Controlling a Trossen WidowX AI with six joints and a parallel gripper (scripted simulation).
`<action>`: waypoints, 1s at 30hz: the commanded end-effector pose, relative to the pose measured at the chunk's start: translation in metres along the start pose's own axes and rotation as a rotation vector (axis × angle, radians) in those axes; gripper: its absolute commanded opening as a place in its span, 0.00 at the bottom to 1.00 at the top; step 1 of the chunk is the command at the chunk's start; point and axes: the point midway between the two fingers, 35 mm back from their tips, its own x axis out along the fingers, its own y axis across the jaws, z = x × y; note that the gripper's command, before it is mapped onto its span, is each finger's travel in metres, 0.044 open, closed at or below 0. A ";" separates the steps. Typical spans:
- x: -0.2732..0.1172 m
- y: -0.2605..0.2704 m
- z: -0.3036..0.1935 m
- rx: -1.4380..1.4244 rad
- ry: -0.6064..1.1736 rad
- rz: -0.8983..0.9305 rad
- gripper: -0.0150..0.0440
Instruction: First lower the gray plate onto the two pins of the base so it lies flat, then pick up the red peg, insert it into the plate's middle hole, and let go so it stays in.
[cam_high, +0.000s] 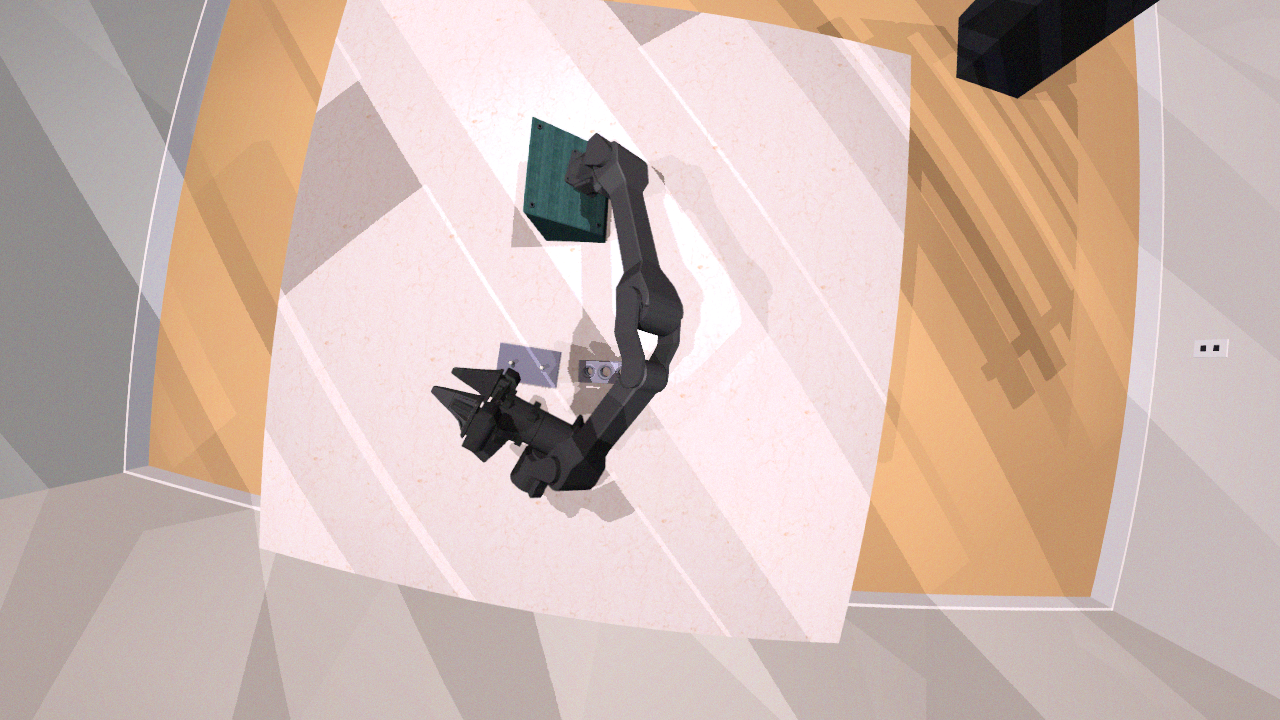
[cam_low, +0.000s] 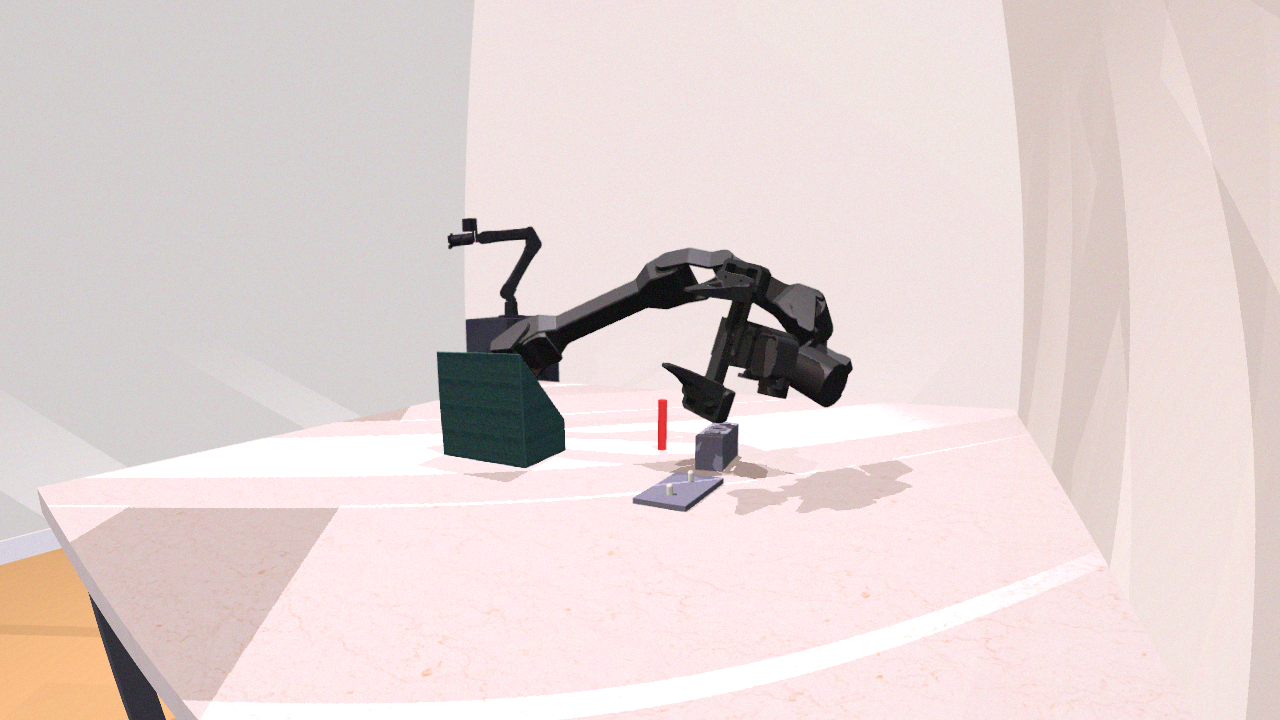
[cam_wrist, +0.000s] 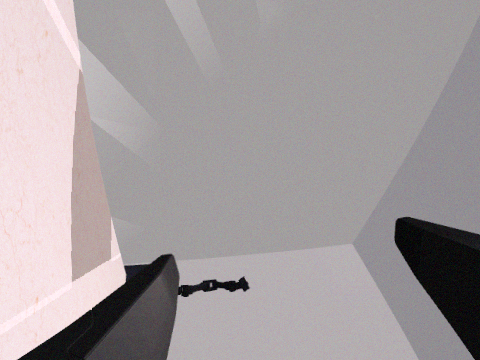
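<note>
The base lies flat on the table with two pale pins upright and nothing on them. A gray block with round holes in its top, seemingly the plate, stands beside it, partly under the arm in the top view. The red peg stands upright behind the base in the exterior view; it is hidden in the top view. My gripper is wide open and empty. It is raised above the table and points sideways, higher than the base and the block.
A dark green wedge-shaped block stands by the arm's mount. My arm arches over the block with holes. Another black arm is in the background. The wrist view mostly shows walls and the table's edge.
</note>
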 end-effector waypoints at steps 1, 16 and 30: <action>0.000 0.000 0.000 0.000 0.000 0.000 0.98; -0.104 0.037 -0.084 0.816 0.504 1.298 1.00; -0.164 0.021 -0.110 0.925 0.814 1.696 1.00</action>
